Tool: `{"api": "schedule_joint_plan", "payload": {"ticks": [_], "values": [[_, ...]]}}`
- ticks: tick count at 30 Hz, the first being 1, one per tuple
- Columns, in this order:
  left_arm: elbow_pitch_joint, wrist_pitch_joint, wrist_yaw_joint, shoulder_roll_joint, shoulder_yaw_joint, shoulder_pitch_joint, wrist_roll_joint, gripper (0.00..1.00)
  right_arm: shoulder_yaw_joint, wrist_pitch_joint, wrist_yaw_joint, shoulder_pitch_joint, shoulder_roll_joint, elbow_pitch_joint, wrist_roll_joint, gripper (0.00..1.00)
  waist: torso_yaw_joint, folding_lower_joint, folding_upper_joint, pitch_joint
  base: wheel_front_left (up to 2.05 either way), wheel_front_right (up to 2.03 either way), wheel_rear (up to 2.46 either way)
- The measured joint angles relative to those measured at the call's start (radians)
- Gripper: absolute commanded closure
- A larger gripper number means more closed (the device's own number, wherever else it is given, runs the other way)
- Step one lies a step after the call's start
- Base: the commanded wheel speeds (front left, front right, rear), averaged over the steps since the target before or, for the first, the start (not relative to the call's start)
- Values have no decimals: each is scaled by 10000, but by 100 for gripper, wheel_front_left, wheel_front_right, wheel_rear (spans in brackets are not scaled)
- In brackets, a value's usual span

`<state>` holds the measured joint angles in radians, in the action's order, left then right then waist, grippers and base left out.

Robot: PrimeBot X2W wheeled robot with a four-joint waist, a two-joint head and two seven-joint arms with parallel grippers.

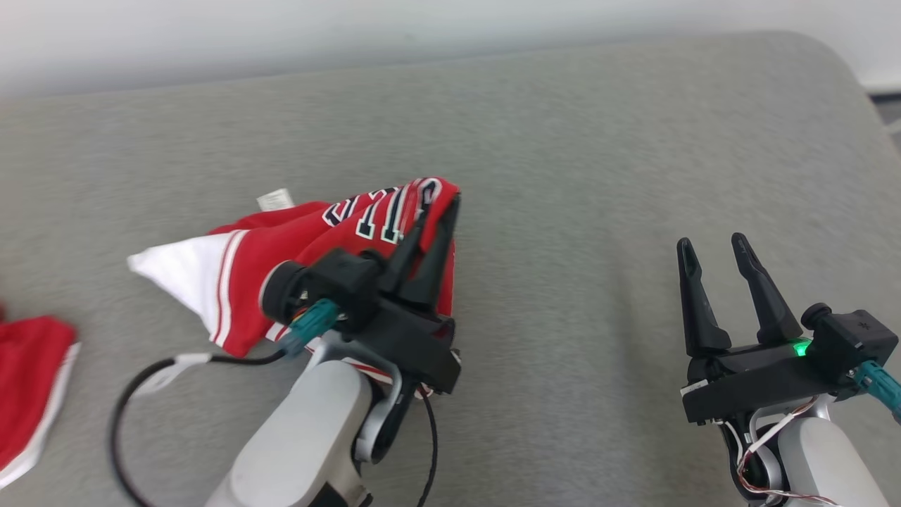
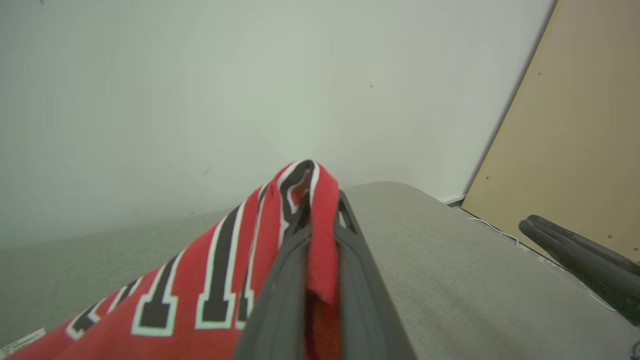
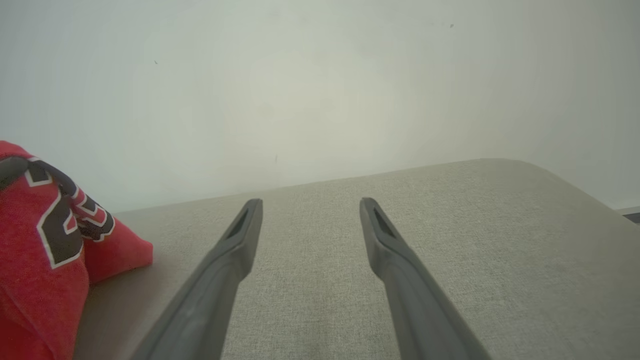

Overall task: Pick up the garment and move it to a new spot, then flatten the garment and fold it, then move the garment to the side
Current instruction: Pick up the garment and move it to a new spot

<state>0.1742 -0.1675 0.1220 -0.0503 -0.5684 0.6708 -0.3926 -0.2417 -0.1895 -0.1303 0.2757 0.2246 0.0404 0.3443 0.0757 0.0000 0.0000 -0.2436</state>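
The garment (image 1: 295, 246) is a red jersey with black-and-white lettering and white trim, bunched up left of centre on the grey surface (image 1: 598, 155). My left gripper (image 1: 440, 211) is shut on a raised fold of it; in the left wrist view red cloth (image 2: 200, 280) is pinched between the dark fingers (image 2: 360, 280) and drapes down to the left. My right gripper (image 1: 711, 246) stands open at the lower right, above bare surface, with nothing between its fingers (image 3: 400, 265). The garment's edge (image 3: 45, 250) shows at the left of the right wrist view.
A second piece of red cloth with a white edge (image 1: 28, 387) lies at the far left. A pale wall (image 1: 352, 28) runs behind the surface. A tan board (image 2: 575, 150) leans at the right beyond the rounded corner.
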Motion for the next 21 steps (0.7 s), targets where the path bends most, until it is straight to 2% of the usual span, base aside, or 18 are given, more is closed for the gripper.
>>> {"api": "schedule_joint_plan", "payload": {"ticks": [9, 16, 17, 18, 21], "values": [[1684, 211, -104, 10, -1565, 778, -752, 100, -69, -336, 0, 124, -240, 362, 109, 0, 1280, 0, 0, -609, 0, 0, 0], [2861, -6, -84, 8, -2378, 1272, -1269, 100, -140, -499, 0, 296, -291, 656, 178, 0, 1748, 1, 0, -1088, 0, 0, 0], [2907, -90, -61, 8, -2477, 1339, -1340, 66, -123, -516, 0, 301, -286, 709, 180, 0, 1757, 2, 0, -1106, 0, 0, 0], [2918, -182, -50, 4, -2579, 1387, -1358, 0, -107, -531, 0, 307, -276, 746, 180, 0, 1747, 1, 1, -1105, 0, 0, 0], [2780, -437, 71, 8, -2759, 1494, -1442, 0, -58, -568, 0, 312, -261, 790, 174, 0, 1657, 1, 1, -1047, 0, 0, 0]]}}
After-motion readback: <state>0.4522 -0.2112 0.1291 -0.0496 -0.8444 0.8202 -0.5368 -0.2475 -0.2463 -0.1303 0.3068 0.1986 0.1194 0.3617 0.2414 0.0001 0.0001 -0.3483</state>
